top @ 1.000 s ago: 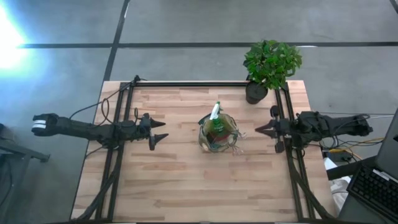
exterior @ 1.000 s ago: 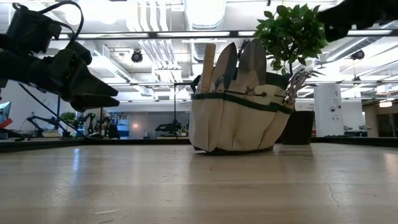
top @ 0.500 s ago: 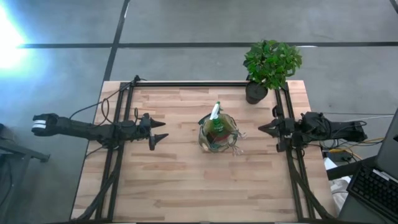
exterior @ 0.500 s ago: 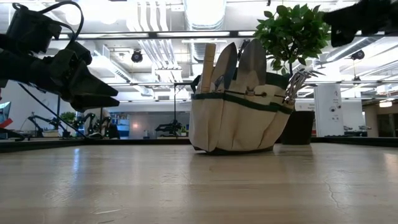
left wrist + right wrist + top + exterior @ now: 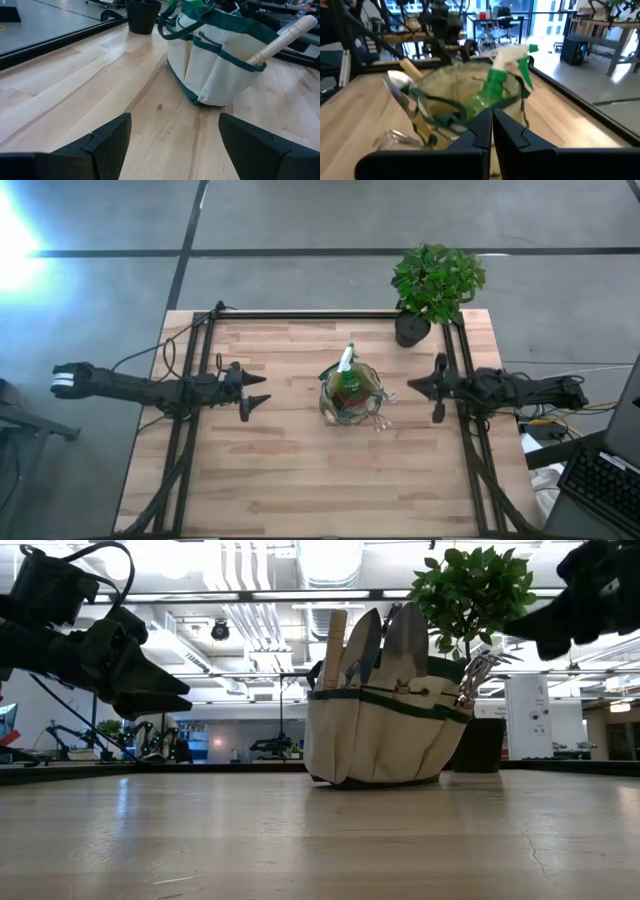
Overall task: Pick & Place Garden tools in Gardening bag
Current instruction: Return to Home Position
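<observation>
– Gardening bag: position and condition?
– It is standing upright near the middle of the wooden surface, between the two arms and touching neither. It is showing a pale canvas body, dark green trim, green loop handles and a ring of outer pockets. From above it is reading as round.
– Garden tools?
– They are sitting inside the bag. In the low view, silver trowel blades and a light wooden handle are sticking up above the rim. A silver pronged tool is poking out of an outer pocket on the right arm's side. A green spray bottle with a white trigger is leaning out of the main compartment.
– Left hand?
– It is hovering above the surface on the bag's left, well apart from it. Its fingers are spreading wide and gripping nothing.
– Right hand?
– It is hanging in the air near the bag's right side and pointing at it. Its fingers are pressing together and carrying nothing.
– Other items?
– A potted plant is standing at the far right corner of the surface.
</observation>
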You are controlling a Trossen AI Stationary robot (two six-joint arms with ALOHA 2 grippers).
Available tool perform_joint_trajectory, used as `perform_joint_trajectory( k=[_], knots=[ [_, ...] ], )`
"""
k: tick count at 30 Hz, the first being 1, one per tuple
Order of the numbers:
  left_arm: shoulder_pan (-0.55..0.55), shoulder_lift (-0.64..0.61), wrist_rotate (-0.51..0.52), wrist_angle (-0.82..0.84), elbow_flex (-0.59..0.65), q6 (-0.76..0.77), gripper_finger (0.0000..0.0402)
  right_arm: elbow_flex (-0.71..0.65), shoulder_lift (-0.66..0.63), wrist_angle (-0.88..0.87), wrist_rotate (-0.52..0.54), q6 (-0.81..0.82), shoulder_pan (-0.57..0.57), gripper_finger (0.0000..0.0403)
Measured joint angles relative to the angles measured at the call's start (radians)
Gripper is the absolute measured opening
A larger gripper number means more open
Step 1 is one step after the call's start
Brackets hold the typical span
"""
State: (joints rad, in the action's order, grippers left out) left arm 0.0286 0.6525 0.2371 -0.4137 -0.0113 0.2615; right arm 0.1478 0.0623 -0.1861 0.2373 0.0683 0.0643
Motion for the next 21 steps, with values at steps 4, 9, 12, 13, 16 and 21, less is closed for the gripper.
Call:
perform_joint_trajectory(
  k=[4,9,12,13,16,21],
  knots=[
    [0.000,0.000,0.000,0.000,0.000,0.000,0.0303,-0.037,0.011,0.004,0.001,0.001,0.001,0.0008],
    [0.000,0.000,0.000,0.000,0.000,0.000,0.0303,-0.065,0.024,0.006,0.001,0.001,0.001,0.0008],
    [0.000,0.000,0.000,0.000,0.000,0.000,0.0303,-0.072,0.035,0.009,-0.001,0.000,0.001,0.0008],
    [0.000,0.000,0.000,0.000,0.000,0.000,0.0303,-0.072,0.035,0.009,-0.001,0.000,0.001,0.0008],
    [0.000,0.000,0.000,0.001,0.000,0.000,0.0303,-0.072,0.039,0.010,-0.001,0.000,0.001,0.0008],
    [0.000,0.000,0.000,0.004,0.000,0.000,0.0303,-0.072,0.038,0.011,-0.001,0.000,0.001,0.0008]
  ],
)
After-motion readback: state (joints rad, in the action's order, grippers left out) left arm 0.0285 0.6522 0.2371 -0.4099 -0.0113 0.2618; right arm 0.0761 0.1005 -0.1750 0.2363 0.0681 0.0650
